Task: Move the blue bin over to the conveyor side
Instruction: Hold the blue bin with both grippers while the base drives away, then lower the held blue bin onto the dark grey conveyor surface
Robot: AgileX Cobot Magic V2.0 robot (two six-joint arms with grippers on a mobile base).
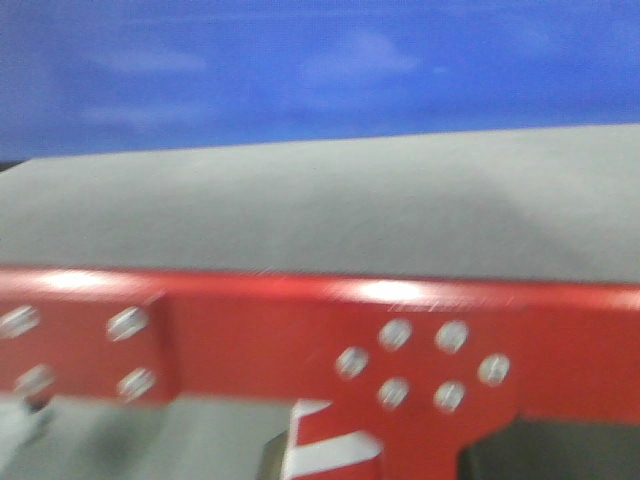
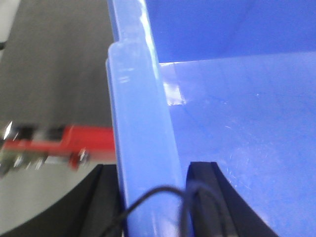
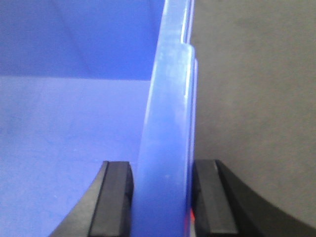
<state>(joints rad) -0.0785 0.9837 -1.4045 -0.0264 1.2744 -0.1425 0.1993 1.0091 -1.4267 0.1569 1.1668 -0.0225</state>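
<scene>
On your left, the left end effector (image 2: 150, 170) is closed on the blue bin (image 2: 237, 123), with one black finger (image 2: 101, 197) outside the thick pale rim and the other inside against the bin's wall. A thin black cable (image 2: 148, 195) loops across the rim just in front of those fingers. Outside that wall you see the red metal frame (image 2: 74, 140) with its bolts, and beyond it the dark grey conveyor (image 2: 64, 59). In the front view, which is blurred, the red frame crosses the lower part of the picture. A cluster of round bolt heads (image 1: 420, 365) sits right of centre, the grey belt lies behind it, and the bin's blue wall fills the top. You cannot tell from here whether the bin rests on the belt or hangs just above it. On your right, the right end effector (image 3: 162, 173) clamps the opposite wall, its black pads pressed to either face of the rim, with the bin's floor to the left of that wall and grey belt to the right.
</scene>
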